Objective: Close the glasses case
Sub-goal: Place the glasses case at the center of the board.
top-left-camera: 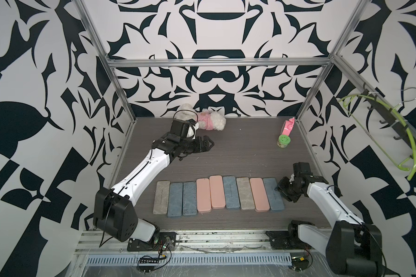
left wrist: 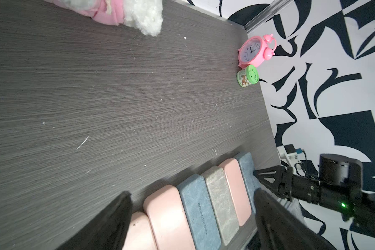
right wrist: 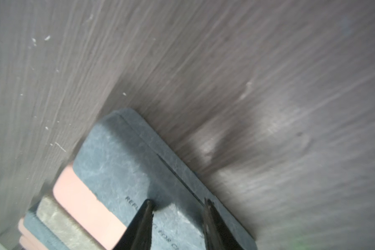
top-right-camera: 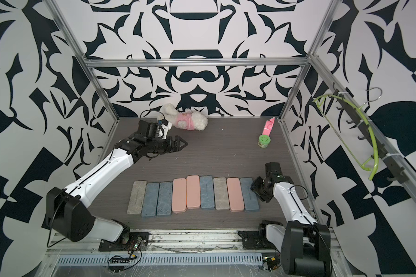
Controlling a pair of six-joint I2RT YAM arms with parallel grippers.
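Top views, read left to right across the worktop (top-left-camera: 238, 153): the left claw (top-left-camera: 210, 143) hangs well behind the left half of the row of nine glasses cases (top-left-camera: 216, 191), its jaws spread wide and holding nothing, well apart from every case. The row lies flank to flank, coloured grey, blue, blue, pink, pink, blue, grey, pink, blue, and each case's long axis runs from the front of the worktop toward the back wall. The end blue case (top-left-camera: 273, 196), last at the row's right end and touching its pink neighbour, is judged to be the task's thing, since the only claw near the row sits at it. The right claw (right wrist: 178, 204) reaches in from just beyond the row's right end, crossing the case's long axis rather than following it. Its jaws are set narrow with a clear gap between them and grip nothing. In the right wrist view both tips stand over the lid (right wrist: 117, 155), one beside the printed lettering and one at the outer long edge, where a dark seam (right wrist: 173, 171) shows between lid and base. Whether the tips touch the lid cannot be told. The right arm is plainly the nearer one, so the coming move is judged to be a downward press on that outer edge, along the seam, to seat the lid.
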